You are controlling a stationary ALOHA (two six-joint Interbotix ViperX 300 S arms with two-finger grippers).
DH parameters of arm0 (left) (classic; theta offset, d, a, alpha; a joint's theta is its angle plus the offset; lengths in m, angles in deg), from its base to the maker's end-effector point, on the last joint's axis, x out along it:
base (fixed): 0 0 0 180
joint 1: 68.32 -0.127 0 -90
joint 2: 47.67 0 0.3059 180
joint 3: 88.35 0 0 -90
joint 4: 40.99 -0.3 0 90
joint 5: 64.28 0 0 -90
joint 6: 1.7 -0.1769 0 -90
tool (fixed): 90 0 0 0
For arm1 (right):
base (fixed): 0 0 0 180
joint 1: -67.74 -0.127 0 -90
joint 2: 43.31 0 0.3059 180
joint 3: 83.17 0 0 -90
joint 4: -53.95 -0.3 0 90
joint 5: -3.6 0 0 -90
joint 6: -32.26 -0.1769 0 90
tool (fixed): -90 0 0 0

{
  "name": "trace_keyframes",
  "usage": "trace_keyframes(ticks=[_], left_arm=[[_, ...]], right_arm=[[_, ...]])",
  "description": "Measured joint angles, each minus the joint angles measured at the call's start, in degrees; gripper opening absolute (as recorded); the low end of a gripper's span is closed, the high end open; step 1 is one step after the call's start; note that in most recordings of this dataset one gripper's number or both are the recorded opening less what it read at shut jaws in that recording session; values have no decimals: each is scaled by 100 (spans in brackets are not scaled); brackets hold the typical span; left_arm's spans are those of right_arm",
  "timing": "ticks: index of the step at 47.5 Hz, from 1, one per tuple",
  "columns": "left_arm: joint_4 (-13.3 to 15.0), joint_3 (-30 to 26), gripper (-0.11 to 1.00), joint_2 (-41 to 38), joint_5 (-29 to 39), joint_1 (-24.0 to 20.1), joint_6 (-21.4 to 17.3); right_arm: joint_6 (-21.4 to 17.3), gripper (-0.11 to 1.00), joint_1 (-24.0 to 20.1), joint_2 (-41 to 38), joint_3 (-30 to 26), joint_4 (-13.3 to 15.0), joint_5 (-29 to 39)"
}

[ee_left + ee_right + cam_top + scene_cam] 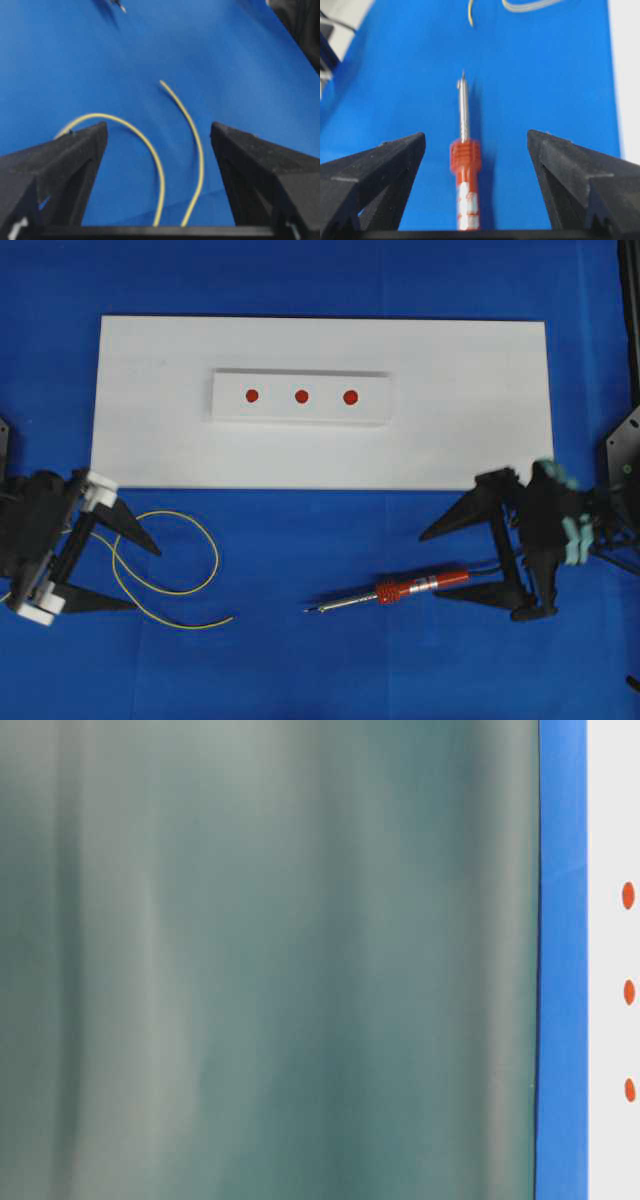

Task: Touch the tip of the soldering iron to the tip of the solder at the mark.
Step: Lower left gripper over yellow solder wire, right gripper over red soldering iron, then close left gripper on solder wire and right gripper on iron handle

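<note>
The soldering iron point(415, 588) lies on the blue cloth at the lower right, its orange-red handle toward my right gripper point(443, 565) and its tip pointing left. That gripper is open, with the handle point(465, 160) lying well below its spread fingers and touching neither. The yellow-green solder point(190, 585) curls in loops at the lower left. My left gripper point(147, 579) is open above two strands of the solder point(197, 145), gripping neither. Three red marks point(300, 396) sit on a raised white block.
A white board point(150, 440) fills the upper middle of the cloth and carries the block point(225, 410). In the table-level view a blurred grey-green surface point(270, 960) blocks nearly everything; only a blue strip and the red marks point(628, 895) show at the right.
</note>
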Motion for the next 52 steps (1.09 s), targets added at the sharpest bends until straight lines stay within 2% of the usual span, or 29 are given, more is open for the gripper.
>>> trace_keyframes(ticks=[9,13,18,24,35,44,52], left_arm=[[0,0,76,-1116,-1002,272,0],[0,-18,76,-1529,-1318,290,9],[0,-44,75,-1969,-1556,308,26],[0,-44,69,-2259,-1749,413,-9],[-9,-26,56,-2294,-1986,721,-62],[0,-18,54,-2312,-1995,738,-246],[0,-105,43,-2566,-1995,729,-378]], right_arm=[[18,82,-580,-1037,-97,-659,-747],[18,82,-703,-1397,-167,-949,-958],[18,82,-791,-1705,-264,-1178,-1107],[26,82,-844,-1934,-316,-1230,-1178],[53,80,-844,-1960,-334,-1248,-1213],[70,80,-844,-1960,-343,-1257,-1213],[141,79,-844,-1986,-369,-1266,-1213]])
